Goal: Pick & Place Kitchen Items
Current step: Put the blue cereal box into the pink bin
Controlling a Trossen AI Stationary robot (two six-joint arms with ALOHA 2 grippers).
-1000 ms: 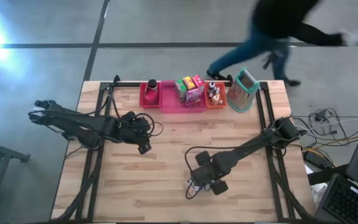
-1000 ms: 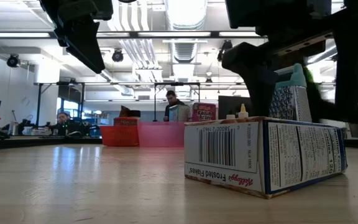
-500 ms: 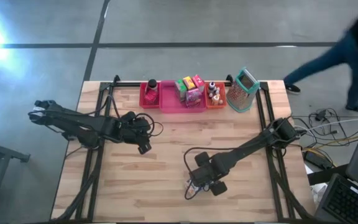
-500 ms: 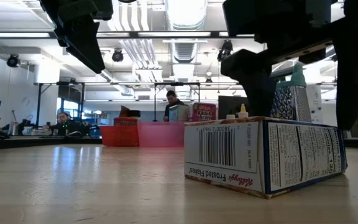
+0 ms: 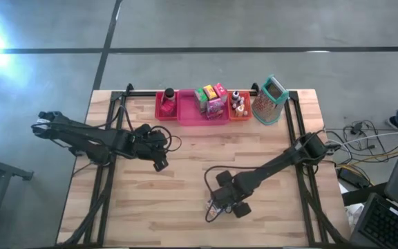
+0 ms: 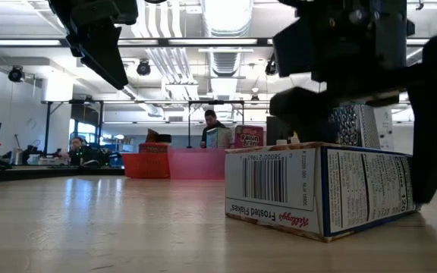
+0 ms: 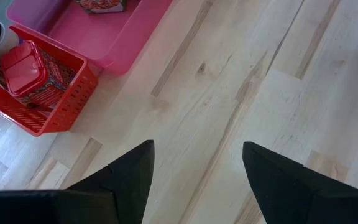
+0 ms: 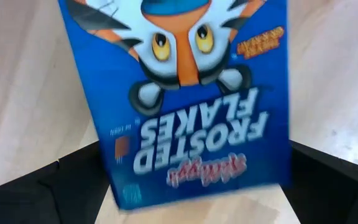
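Observation:
A blue Frosted Flakes box [image 8: 191, 93] lies flat on its broad back face on the wood near the table's near edge [image 6: 321, 189], mostly hidden under the arm in the high view [image 5: 215, 208]. My right gripper [image 8: 191, 186] is open and low over it [image 5: 228, 200], one dark finger on each long side of the box; no touch shows. My left gripper [image 5: 159, 162] hangs open above bare wood at the table's left middle [image 7: 197, 168]. Other small boxes [image 5: 211, 99] and bottles [image 5: 238, 104] stand in the bins at the far edge.
Along the far edge stand a red bin [image 5: 166, 105] with a red-capped item, a pink bin [image 5: 202, 116], an orange bin [image 5: 240, 115] and a metal grater with teal handle [image 5: 269, 102]. Bare wood lies between the bins and both grippers. Cables and a laptop sit off the table's right side.
My right gripper has come down over the box, its fingers dropping along the box's sides; the box has stayed put. A person walking beyond the far edge has passed to the right and almost out of the high view.

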